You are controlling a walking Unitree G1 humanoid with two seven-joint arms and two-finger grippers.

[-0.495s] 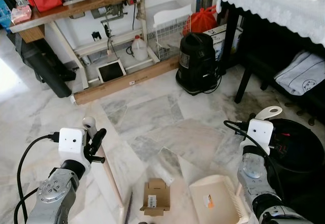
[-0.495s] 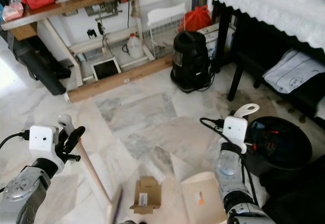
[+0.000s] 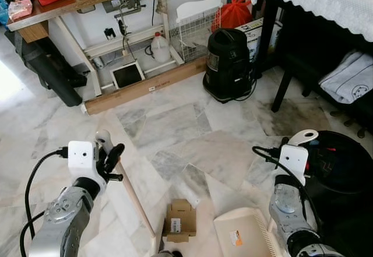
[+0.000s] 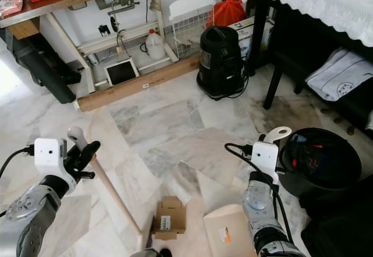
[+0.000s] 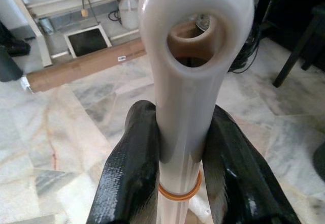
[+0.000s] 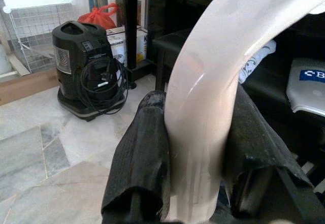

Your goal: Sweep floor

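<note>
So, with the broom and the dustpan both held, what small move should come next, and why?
Probably draw the broom toward the dustpan so it pushes the small cardboard box in. The left gripper is shut on the broom's handle, the right gripper is shut on the dustpan's handle, and the box lies on the marble floor between the broom's lower end and the pan.

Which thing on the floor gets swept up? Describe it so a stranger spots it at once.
Start at the marble floor just ahead of the robot, between the broom in the left claw and the cream dustpan. There lies a small flattened brown cardboard box, the only one with a white barcode label.
</note>
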